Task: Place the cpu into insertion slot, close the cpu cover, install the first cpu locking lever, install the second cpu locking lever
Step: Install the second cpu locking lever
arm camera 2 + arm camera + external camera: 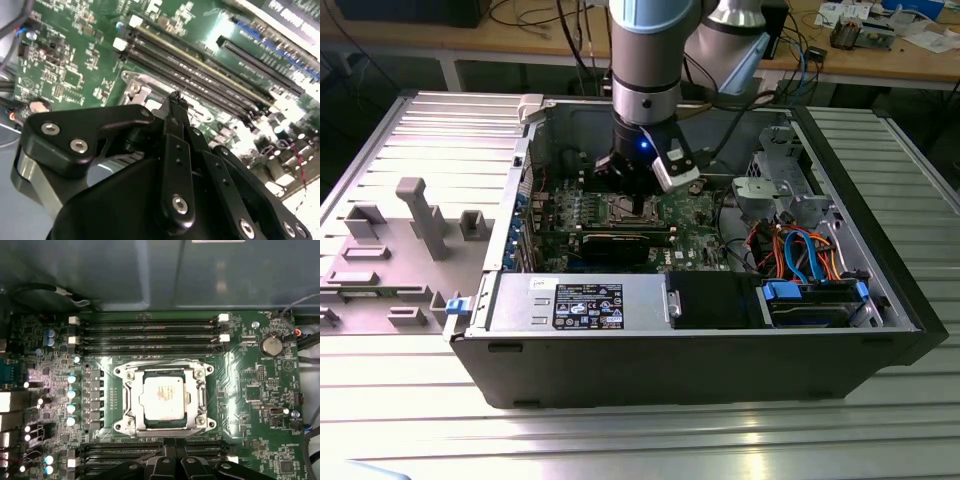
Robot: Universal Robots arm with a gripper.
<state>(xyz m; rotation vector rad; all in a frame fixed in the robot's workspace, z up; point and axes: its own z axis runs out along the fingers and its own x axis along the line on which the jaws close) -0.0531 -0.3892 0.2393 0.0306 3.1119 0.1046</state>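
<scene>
The cpu (pixel 164 395), silvery on top, lies flat in the insertion slot (pixel 165 429) on the green board. The cpu cover (pixel 201 396), a metal frame with a square window, is down over it and frames its top face. Thin metal levers run along the socket's edges; I cannot tell whether they are latched. My gripper (pixel 173 456) hovers close over the socket's edge, beside the memory slots, with its black fingers (pixel 176 150) pressed together on nothing. In the exterior view the gripper (pixel 638 196) hangs straight down over the socket (pixel 632 209) inside the open computer case.
Long memory slots (pixel 150 332) flank the socket on two sides. A black memory module stands just in front of it. The power supply (pixel 580 300), drive bay (pixel 815 300) and coloured cables (pixel 800 250) fill the case's near side and the exterior view's right.
</scene>
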